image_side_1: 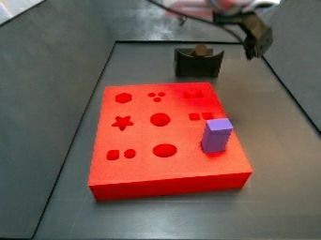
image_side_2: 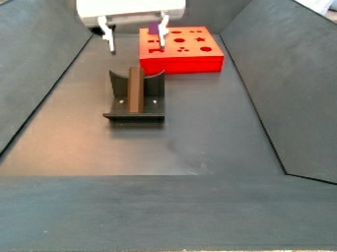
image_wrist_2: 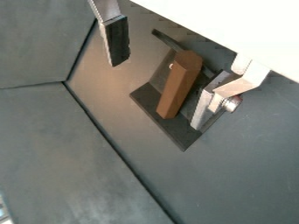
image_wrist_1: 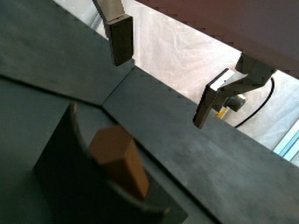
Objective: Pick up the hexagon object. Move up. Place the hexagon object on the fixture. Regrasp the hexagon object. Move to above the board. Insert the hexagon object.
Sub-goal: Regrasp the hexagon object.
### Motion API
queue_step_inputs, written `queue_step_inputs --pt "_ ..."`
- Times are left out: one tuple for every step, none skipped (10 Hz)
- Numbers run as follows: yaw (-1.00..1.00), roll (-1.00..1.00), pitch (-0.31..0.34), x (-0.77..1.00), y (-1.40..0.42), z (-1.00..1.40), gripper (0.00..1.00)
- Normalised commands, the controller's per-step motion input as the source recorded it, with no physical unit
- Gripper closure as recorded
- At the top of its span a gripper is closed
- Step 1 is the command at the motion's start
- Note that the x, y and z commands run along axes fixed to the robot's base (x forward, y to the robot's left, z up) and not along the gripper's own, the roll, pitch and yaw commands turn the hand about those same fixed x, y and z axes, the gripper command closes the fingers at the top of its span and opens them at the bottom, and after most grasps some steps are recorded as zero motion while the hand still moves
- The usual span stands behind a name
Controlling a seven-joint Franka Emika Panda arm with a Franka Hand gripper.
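The hexagon object (image_wrist_2: pixel 179 85) is lying propped in the fixture (image_side_2: pixel 133 95), its brown length leaning against the upright of the dark bracket, and nothing is gripping it. The gripper (image_wrist_2: pixel 163 61) is hovering above the fixture with its jaws spread wide; in the second wrist view the silver fingers (image_wrist_1: pixel 121 37) are standing well clear on either side of the peg, with only air between them. The peg is looking like a stiff, light piece with flat smooth faces, so it is probably going to hold its shape under pressure but may slip or twist if the pads catch an edge instead of two opposite flats; taking it across the flats near its upper, free end seems safest, since the lower end is resting against the fixture's base. Room is tight close in: the fixture's upright and base plate are sitting just beside the peg, so a finger coming down is risking contact there. Farther out, the dark floor around the fixture is lying open, and the sloped walls stand well apart. The board (image_side_1: pixel 163 139) is lying well apart from the fixture, carrying a purple block (image_side_1: pixel 217 135) near one edge, away from the path to the hexagon cut-out (image_side_1: pixel 123 97).
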Motion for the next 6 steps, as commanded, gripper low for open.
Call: queue_step_inputs --pt "0.01 0.07 -0.135 0.11 0.03 -1.00 0.00" --pt "-0.01 0.07 -0.118 0.11 0.03 -1.00 0.00" --pt "-0.04 0.07 -0.089 0.11 0.02 -0.96 0.00" --pt "-0.05 0.07 -0.059 0.10 0.01 -0.81 0.00" --pt "-0.05 0.07 -0.034 0.09 0.01 -0.67 0.00" --pt "-0.04 0.06 -0.012 0.08 0.00 -0.53 0.00"
